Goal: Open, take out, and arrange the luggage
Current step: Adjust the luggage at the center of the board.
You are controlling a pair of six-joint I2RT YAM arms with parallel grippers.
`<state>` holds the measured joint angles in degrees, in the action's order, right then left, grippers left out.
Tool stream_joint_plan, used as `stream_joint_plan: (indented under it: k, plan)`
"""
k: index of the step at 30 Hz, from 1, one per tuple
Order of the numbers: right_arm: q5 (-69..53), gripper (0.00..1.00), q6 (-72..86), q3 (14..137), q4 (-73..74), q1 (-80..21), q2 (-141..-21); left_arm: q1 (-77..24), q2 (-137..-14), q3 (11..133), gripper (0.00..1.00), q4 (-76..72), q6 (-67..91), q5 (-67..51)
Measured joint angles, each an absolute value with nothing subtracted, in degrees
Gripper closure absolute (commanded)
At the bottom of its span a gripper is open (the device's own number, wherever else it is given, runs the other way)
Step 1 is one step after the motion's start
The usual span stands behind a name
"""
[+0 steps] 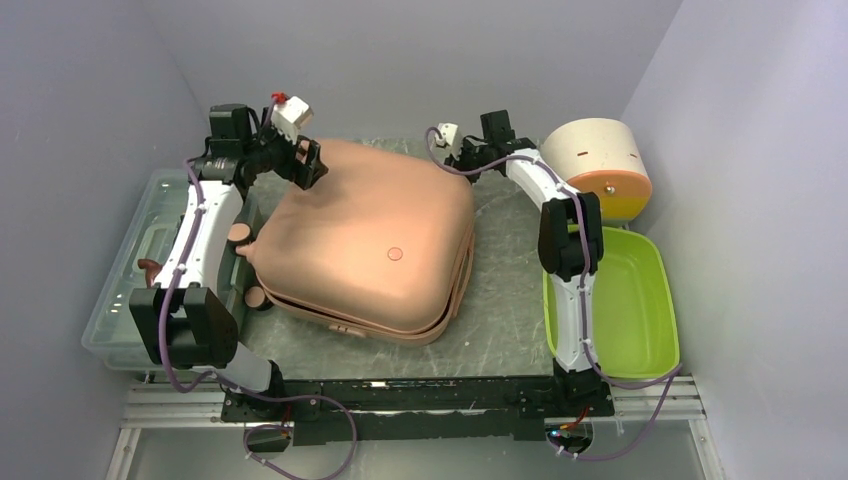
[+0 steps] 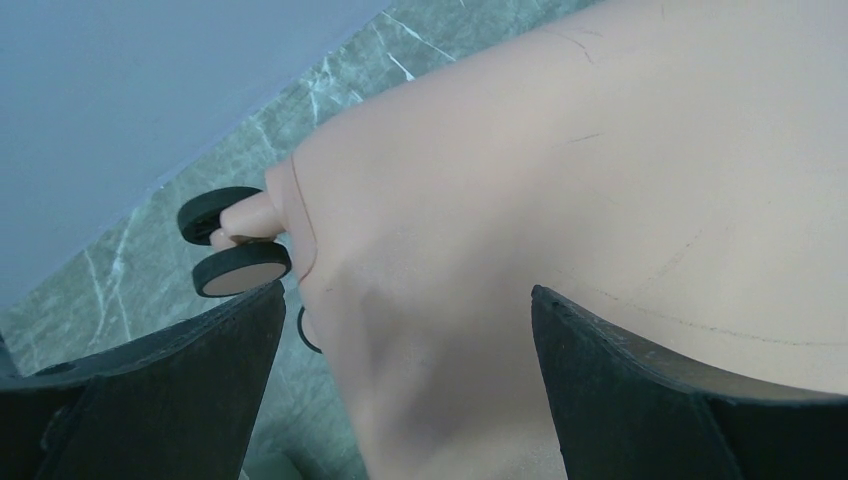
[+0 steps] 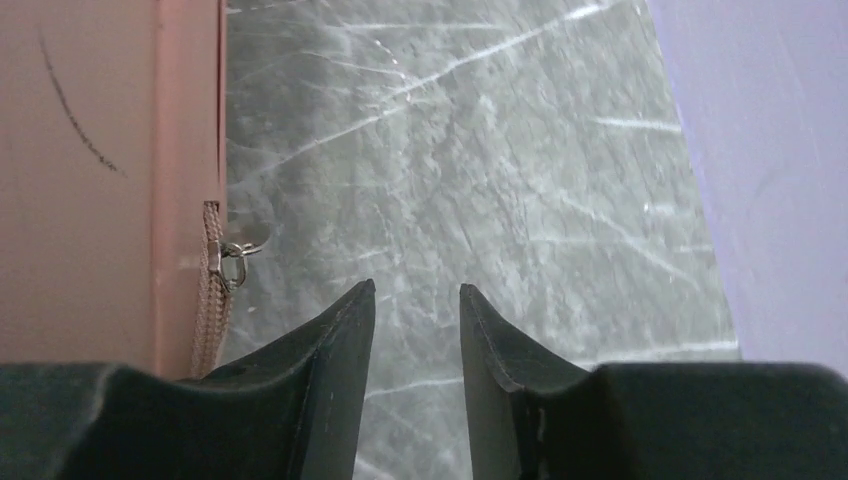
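Observation:
The salmon-pink luggage lies flat in the middle of the table, lid down, with a thin seam showing along its near edge. My left gripper is open wide at the luggage's back left corner. In the left wrist view its fingers straddle the rounded shell next to the small wheels. My right gripper hovers at the back right corner, narrowly open and empty. In the right wrist view it is over bare table, just right of the luggage's side and a metal zipper pull.
A clear plastic bin stands along the left side under my left arm. A lime-green tray sits at the right. A cream and orange cylinder stands behind it. Grey walls close in at the back and both sides.

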<state>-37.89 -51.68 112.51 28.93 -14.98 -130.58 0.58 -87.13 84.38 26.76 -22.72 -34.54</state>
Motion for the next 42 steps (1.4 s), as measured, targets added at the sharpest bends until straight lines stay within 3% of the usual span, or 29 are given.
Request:
stream_joint_plan:
  k: [6,11,12,13,14,23,29,42]
  plan:
    - [-31.64,0.45,-42.41,109.06,29.85,-13.78,-123.79,0.03,-85.78,86.28,0.01,28.64,-23.11,-32.56]
    - [-31.88,0.34,-43.29,94.32,31.92,-9.65,-105.82,-1.30,-82.08,86.30,0.01,33.26,-25.89,-31.62]
    - [-31.88,0.08,-43.97,90.98,32.91,-9.21,-101.62,-1.39,-80.90,86.30,0.01,34.48,-26.55,-31.51]
    - [-31.88,0.01,-44.51,88.68,33.76,-9.13,-98.52,-1.39,-79.94,86.30,0.01,35.40,-27.00,-31.38]
    - [-32.05,0.00,-45.30,86.39,35.07,-9.34,-95.20,-1.39,-78.30,86.28,0.01,36.91,-27.73,-31.16]
    - [-39.72,0.00,-66.76,69.14,48.16,-13.19,-79.48,-1.32,-62.35,77.89,0.01,50.63,-35.68,-36.86]
    - [-42.44,0.01,-78.83,52.16,47.68,-24.43,-68.16,-1.37,-53.76,63.44,0.01,58.76,-41.10,-44.73]
    - [-46.50,0.22,-86.83,50.65,45.89,-29.69,-71.64,-1.15,-41.47,56.38,0.01,67.33,-47.16,-49.84]
